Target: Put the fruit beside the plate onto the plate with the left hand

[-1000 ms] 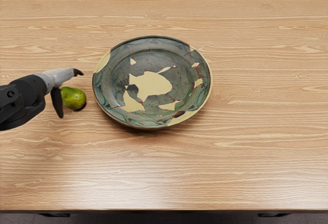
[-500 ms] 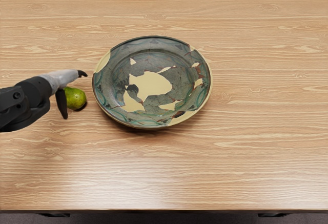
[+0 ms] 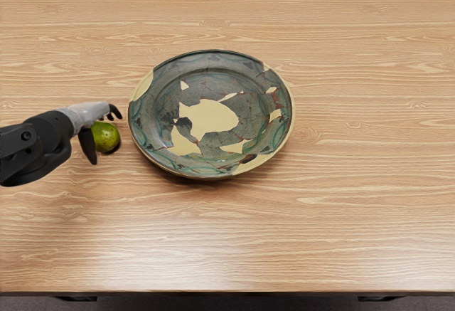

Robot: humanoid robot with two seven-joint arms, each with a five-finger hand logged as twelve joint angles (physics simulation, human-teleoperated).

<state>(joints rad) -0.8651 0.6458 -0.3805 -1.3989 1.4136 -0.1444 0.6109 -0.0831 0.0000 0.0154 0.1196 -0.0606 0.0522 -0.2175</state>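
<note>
The small green fruit [image 3: 108,137] sits just left of the plate [image 3: 279,104]. The left hand [image 3: 92,119] is over it, fingers apart, not squeezing yet. It looks light, round and smooth, so it may roll. Grab around its middle.

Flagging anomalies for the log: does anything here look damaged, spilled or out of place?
Nothing is spilled or tipped. The plate has patchy glaze, teal broken by cream patches, which looks like chipping but may be pattern; it sits flat on the table. The green fruit lies beside its left rim, the left hand over it.
</note>
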